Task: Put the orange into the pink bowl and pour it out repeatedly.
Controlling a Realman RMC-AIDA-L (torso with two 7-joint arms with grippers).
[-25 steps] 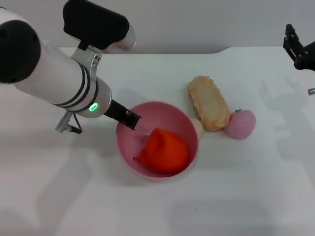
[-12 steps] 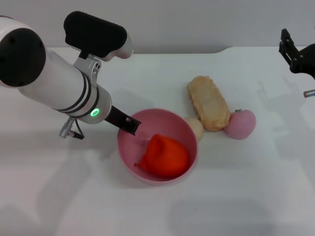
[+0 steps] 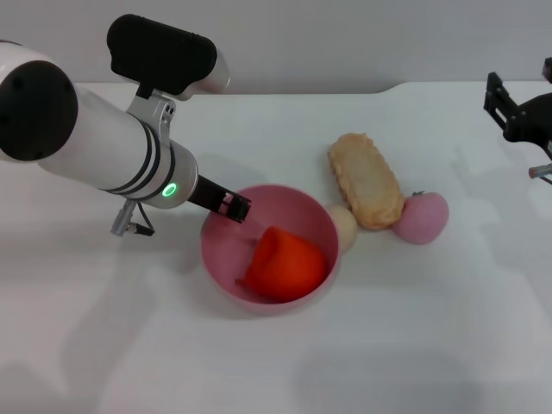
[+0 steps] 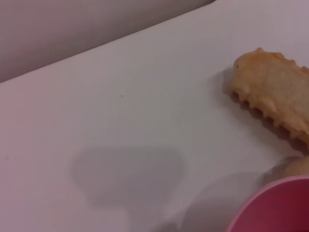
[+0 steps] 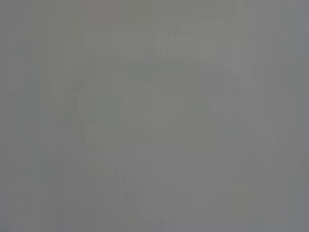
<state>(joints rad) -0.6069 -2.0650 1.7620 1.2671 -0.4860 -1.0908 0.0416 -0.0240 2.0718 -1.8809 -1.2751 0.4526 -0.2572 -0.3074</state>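
Note:
The pink bowl point(image 3: 220, 263) stands on the white table just left of centre in the head view. The red-orange orange point(image 3: 286, 264) lies inside it, toward its right side. My left gripper point(image 3: 229, 207) reaches in from the left, and its dark fingertips are shut on the bowl's far-left rim. The left wrist view catches only an edge of the pink bowl point(image 4: 275, 208). My right gripper point(image 3: 517, 116) hangs at the far right edge, well away from the bowl.
A long beige bread piece point(image 3: 365, 179) lies right of the bowl, with a small beige ball point(image 3: 344, 228) touching the bowl's rim and a pink round fruit point(image 3: 422, 217) beyond. The bread piece point(image 4: 275, 104) also shows in the left wrist view. The right wrist view is plain grey.
The bowl, held at its rim, has shifted slightly left with the orange settling inside. The right gripper has drifted lower and a little inward.

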